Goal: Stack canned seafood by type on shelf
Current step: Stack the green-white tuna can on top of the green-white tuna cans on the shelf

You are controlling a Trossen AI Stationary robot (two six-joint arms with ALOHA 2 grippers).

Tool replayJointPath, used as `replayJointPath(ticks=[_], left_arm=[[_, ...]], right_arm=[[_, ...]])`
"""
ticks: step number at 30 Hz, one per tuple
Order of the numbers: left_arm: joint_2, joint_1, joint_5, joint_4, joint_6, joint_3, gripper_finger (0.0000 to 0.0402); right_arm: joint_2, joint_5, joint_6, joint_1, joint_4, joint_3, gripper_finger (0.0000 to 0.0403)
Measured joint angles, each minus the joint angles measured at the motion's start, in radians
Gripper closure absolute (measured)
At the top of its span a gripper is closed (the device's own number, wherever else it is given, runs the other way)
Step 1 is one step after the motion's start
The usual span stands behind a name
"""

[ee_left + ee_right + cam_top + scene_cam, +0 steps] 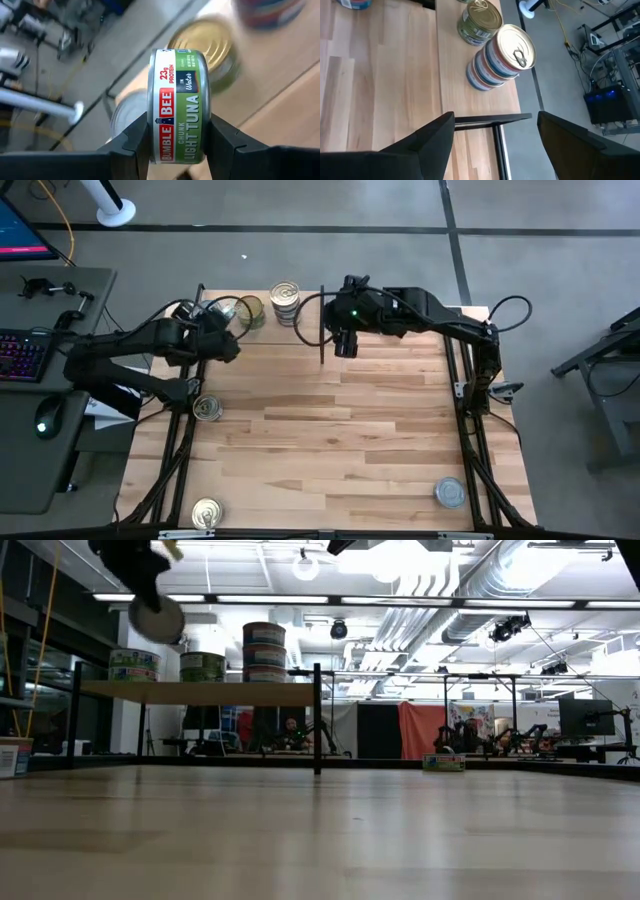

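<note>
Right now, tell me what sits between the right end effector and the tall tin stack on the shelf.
The shelf's black metal end frame and bare shelf board lie between the open right end effector and the tin stack, as the right wrist view shows.

The tin (177, 107) clamped on edge between my left jaws has a green and white side label that reads "BUMBLE BEE" in red, "CHUNK LIGHT TUNA" in white on green, "23g PROTEIN" in red, and "in Water" in small white script. Some fine print sits near its top rim, too small for me to read. The labels on the other tins, on the shelf (470, 95) and the bench, I cannot read.
</note>
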Motion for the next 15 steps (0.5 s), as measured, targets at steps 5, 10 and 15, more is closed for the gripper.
replayJointPath(ticks=[5,10,15], left_arm=[[0.052,0.112,0.007,-0.114,0.016,0.0,0.028],[0.082,0.167,0.007,-0.129,0.112,-0.001,0.028],[0.079,0.151,0.017,-0.093,0.115,-0.001,0.028]], right_arm=[[0.0,-0.053,0.002,-0.026,0.0,0.0,0.0126],[0.0,-0.093,0.001,-0.039,0.001,0.0,0.0126],[0.0,-0.105,-0.006,-0.038,0.001,0.0,0.0126]])
